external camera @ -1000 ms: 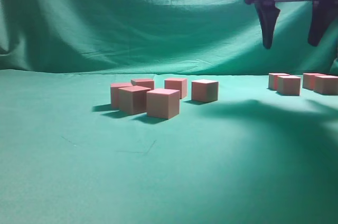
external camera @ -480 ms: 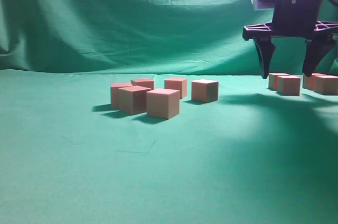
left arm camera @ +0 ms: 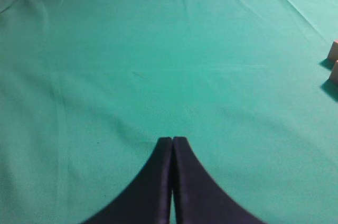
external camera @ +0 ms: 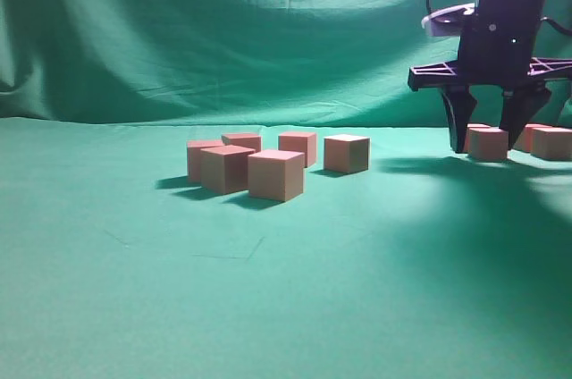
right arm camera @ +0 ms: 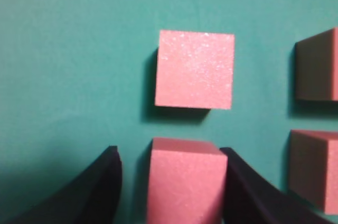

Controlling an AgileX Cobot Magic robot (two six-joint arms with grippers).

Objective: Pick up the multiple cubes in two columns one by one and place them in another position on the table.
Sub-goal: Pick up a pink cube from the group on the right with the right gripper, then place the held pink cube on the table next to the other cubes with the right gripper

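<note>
Right gripper (right arm camera: 169,192) fingers (right arm camera: 100,192) straddling cube (right arm camera: 185,182), green table (external camera: 268,307)

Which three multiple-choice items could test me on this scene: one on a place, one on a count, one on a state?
1. Where is the right end effector?
A. Above the middle group
B. Astride a cube on the right
C. Out of view
2. How many cubes form the middle group?
A. Six
B. Four
C. Nine
3. How are the left end effector's fingers?
A. Wide open
B. Holding a cube
C. Shut together

Answers: B, the right end effector straddles a cube; A, the middle group counts six; C, the left end effector shows no gap.
</note>
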